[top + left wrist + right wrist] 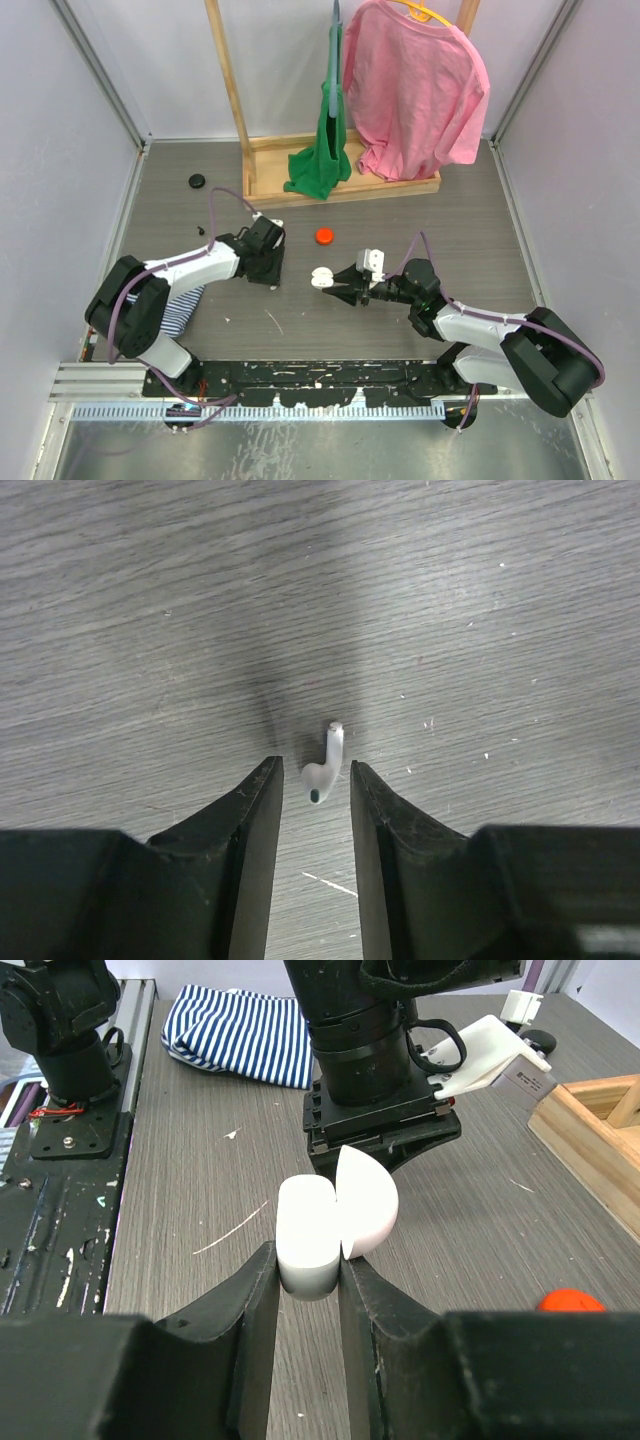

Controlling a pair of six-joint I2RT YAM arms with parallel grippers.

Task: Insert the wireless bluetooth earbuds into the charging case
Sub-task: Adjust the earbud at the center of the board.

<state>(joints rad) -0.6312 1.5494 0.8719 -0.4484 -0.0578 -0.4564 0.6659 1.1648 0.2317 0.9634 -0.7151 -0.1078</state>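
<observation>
Jaws: left gripper [315,772] narrow, straddling earbud [329,752] for the pinch; right gripper [308,1262] clamps charging case [306,1222] steady, lid open to receive.

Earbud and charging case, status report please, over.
Left gripper open, straddling the earbud on the table. Right gripper shut on the charging case, lid open. Red cap lies beyond the case, not between them.

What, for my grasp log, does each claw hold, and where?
Right claw pinches the charging case by its base. Left claw holds nothing; earbud lies loose between its jaws.
</observation>
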